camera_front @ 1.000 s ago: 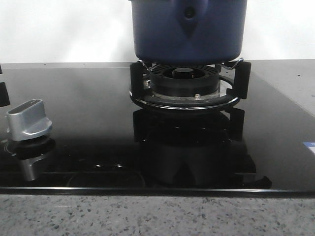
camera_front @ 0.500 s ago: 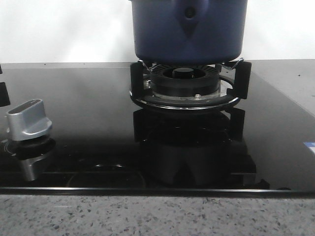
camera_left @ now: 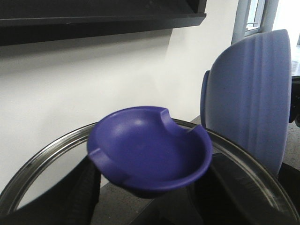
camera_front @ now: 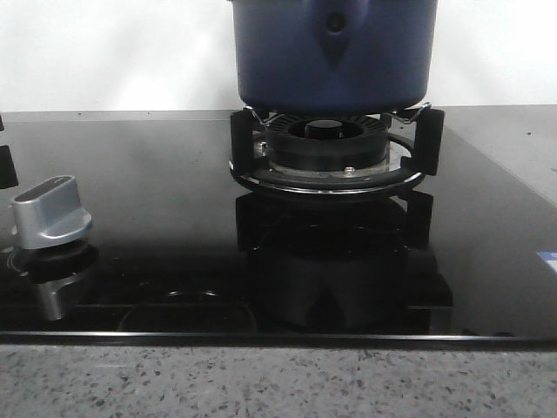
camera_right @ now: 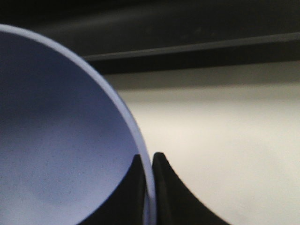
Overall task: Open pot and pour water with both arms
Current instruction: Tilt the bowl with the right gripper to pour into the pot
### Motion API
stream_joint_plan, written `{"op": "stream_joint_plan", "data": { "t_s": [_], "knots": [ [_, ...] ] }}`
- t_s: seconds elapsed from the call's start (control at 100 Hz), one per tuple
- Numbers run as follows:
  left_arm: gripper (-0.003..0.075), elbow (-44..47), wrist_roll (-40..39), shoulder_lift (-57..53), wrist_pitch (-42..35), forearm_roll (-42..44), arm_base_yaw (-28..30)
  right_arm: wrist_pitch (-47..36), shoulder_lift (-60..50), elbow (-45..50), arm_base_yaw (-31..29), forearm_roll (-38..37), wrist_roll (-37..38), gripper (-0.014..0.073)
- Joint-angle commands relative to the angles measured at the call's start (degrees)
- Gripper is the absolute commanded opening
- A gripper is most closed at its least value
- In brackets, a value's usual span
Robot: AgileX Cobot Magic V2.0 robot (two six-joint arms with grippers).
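The dark-blue pot stands on the burner grate at the back centre, its top out of view. Neither gripper shows in the front view. In the left wrist view my left gripper is shut on the blue dished knob of a glass lid with a steel rim, held in the air near a white wall. My right gripper is shut on the thin rim of a pale-blue vessel. That ribbed vessel also shows in the left wrist view, tilted on its side beside the lid.
A silver stove knob stands at the front left of the black glass hob. A speckled stone counter edge runs along the front. A dark shelf hangs on the wall above the lid.
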Motion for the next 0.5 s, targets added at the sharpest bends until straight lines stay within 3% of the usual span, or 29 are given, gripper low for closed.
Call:
{"op": "stream_joint_plan", "data": {
  "t_s": [0.0, 0.49],
  "knots": [
    [0.0259, -2.3, -0.5, -3.2, 1.3, -6.3, 0.0, -9.9, -1.4, -1.0, 0.0, -0.2, -0.1, -0.0068],
    [0.0259, -2.3, -0.5, -3.2, 1.4, -6.3, 0.0, -19.9, 0.7, -1.0, 0.0, -0.2, -0.1, -0.0068]
  ]
}}
